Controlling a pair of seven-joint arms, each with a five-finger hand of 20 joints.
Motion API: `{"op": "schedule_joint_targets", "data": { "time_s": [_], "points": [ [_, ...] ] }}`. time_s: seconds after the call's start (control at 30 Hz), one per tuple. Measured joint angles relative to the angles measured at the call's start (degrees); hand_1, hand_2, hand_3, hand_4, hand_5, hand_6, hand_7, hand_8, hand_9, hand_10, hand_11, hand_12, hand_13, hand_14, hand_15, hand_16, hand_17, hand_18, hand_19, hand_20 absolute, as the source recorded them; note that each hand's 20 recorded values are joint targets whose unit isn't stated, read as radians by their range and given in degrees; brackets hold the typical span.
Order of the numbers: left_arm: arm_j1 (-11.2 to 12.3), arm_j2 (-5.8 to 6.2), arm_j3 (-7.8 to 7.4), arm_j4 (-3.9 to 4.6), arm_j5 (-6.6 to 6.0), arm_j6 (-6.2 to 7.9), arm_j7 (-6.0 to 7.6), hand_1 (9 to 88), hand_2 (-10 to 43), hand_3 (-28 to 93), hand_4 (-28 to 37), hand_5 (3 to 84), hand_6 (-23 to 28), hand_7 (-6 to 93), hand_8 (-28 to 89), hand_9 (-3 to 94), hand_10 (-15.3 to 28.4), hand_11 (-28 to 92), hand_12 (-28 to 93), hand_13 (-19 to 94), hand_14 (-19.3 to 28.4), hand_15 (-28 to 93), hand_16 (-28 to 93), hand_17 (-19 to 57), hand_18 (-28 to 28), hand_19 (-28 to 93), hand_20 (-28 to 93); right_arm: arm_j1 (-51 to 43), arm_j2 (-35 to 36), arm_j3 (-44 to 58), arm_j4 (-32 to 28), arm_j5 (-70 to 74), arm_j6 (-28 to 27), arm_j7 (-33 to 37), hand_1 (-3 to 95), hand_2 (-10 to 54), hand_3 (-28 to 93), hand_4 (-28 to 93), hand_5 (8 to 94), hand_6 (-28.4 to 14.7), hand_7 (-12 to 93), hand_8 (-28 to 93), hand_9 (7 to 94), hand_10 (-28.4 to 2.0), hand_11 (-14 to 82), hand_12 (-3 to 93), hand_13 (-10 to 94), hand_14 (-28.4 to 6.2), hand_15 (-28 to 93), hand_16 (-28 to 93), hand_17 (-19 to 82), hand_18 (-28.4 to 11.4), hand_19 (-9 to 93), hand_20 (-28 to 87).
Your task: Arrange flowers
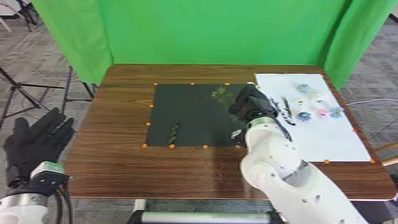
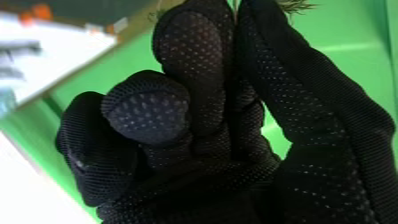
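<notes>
One green sprig (image 1: 221, 94) is pinched in the right hand (image 1: 251, 104), its leafy end left of the fingers, over the dark mat (image 1: 197, 116); setting it there probably needs lowering, little sideways travel.

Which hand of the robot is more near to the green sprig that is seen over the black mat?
Right. The right hand is at the green sprig, its fingertips pinching it. The left hand is far from it, beyond the left edge of the table.
</notes>
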Motion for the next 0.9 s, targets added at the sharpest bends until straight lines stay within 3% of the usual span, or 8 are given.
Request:
{"op": "schedule_joint_targets", "data": {
  "time_s": [0.13, 0.37, 0.67, 0.9],
  "points": [
    [-0.82, 0.01, 0.96, 0.33, 0.69, 0.05, -1.02, 25.5, 14.4, 67, -28.3, 39.4, 9.1, 16.8, -10, 31.3, 15.6, 23, 9, 21, 14.9, 37, -11, -5.5, 10.1, 30, 5, 0.38, -1.88, -1.68, 4.75, 1.44, -0.16, -0.5, 51.6, -8.4, 73, -24, 76.1, -2.9, 42, 22, 85.9, -13.0, 43.6, 33.4, 85, -7.5, 62, 37, 66, -15.6, 93, 47],
    [-2.47, 0.01, 1.72, 1.17, 0.41, -0.03, -1.82, 25.9, 14.4, 67, -28.3, 39.5, 9.1, 17.1, -10, 31.6, 15.6, 23, 9, 22, 14.8, 37, -11, -5.5, 10.2, 30, 5, -0.31, -2.99, -3.2, 7.86, 3.22, 3.87, -2.68, 50.9, -8.9, 74, -23, 76.2, -2.7, 43, 21, 86.0, -13.2, 43.9, 33.3, 86, -7.5, 62, 37, 66, -15.5, 93, 47],
    [-3.49, 0.06, 2.65, 1.33, 0.44, 0.74, -3.62, 26.0, 14.9, 67, -28.3, 40.0, 9.0, 17.8, -11, 31.8, 15.6, 24, 8, 22, 14.8, 38, -12, -5.3, 10.0, 30, 5, -2.05, -5.42, -3.83, 8.06, -0.61, -1.96, -1.89, 49.3, -9.5, 73, -20, 76.7, -2.8, 43, 21, 86.4, -13.2, 43.6, 33.1, 86, -7.6, 62, 37, 66, -15.8, 93, 47],
    [-5.5, 0.06, 4.74, 2.29, 0.51, 0.79, -4.53, 25.8, 14.9, 67, -28.3, 40.0, 9.1, 17.7, -11, 31.8, 15.6, 24, 8, 22, 14.7, 38, -12, -5.3, 10.0, 30, 5, -2.47, -7.55, -4.09, 7.74, 1.0, -2.43, -2.07, 49.2, -9.5, 72, -20, 76.8, -2.7, 43, 21, 86.6, -13.3, 43.3, 33.4, 86, -7.6, 62, 37, 66, -15.8, 93, 47]
  ]
}}
